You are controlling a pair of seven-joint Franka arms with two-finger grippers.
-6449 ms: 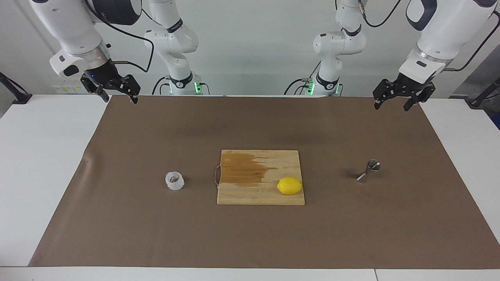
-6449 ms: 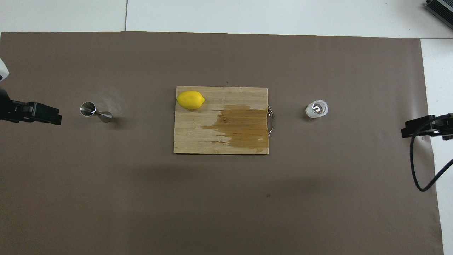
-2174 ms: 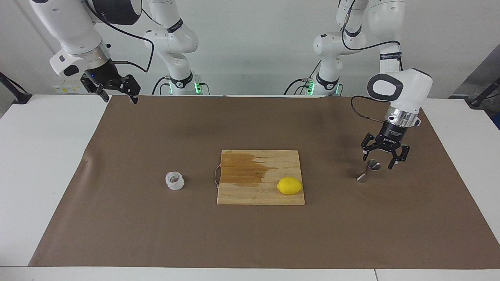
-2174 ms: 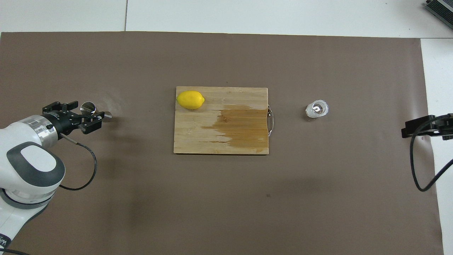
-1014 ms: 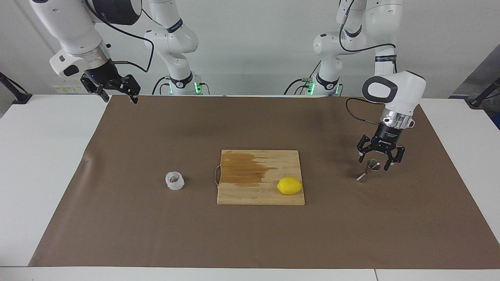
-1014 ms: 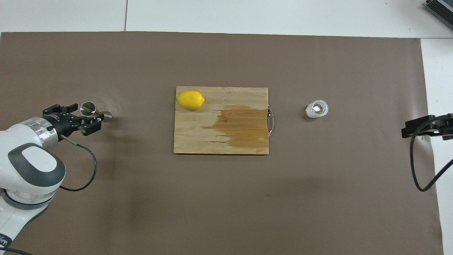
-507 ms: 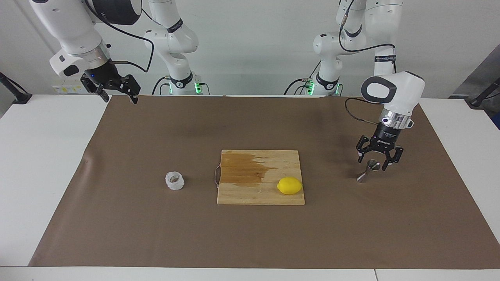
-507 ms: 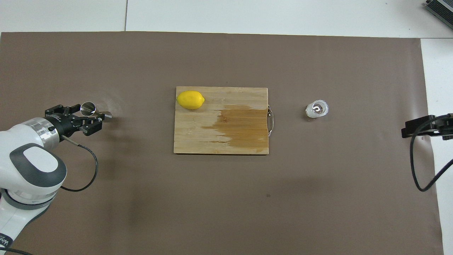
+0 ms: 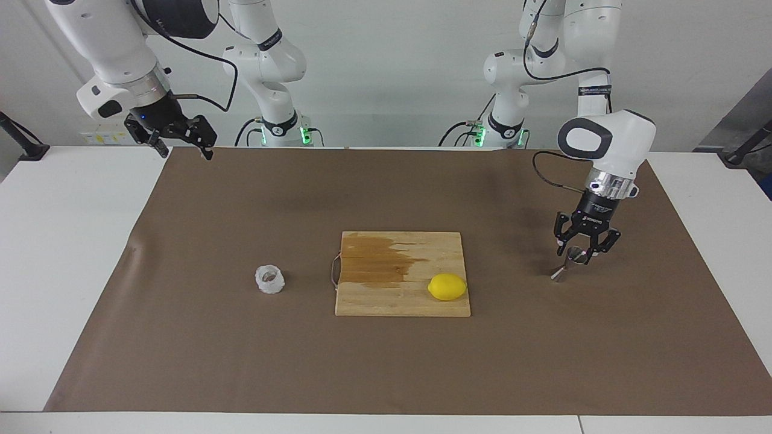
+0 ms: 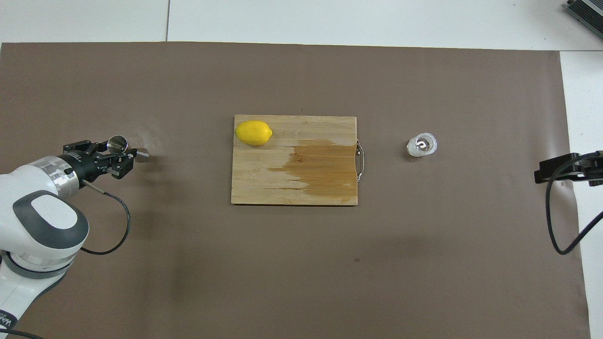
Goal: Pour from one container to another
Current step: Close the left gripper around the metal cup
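Note:
The steel jigger point(image 9: 570, 264) point(image 10: 118, 144) stands upright on the brown mat toward the left arm's end of the table. My left gripper point(image 9: 579, 251) point(image 10: 113, 155) is down around its upper cone, jaws narrowed but still open, with a small gap showing on each side of the rim. The clear knobbly cup point(image 9: 269, 279) point(image 10: 422, 145) stands upright toward the right arm's end, untouched. My right gripper point(image 9: 184, 149) waits open and empty above the middle of the mat's edge at its end of the table; in the overhead view only part of the right gripper point(image 10: 560, 168) shows.
A wooden cutting board point(image 9: 386, 298) point(image 10: 264, 183) with a dark wet stain lies in the middle between the two containers. A lemon point(image 9: 447, 287) point(image 10: 254, 133) sits on its corner farther from the robots, toward the jigger. Brown mat point(image 9: 386, 367) covers most of the table.
My left gripper has narrowed its jaws around the jigger's upper cone after coming down and turning. The jigger, cup and right arm have not moved.

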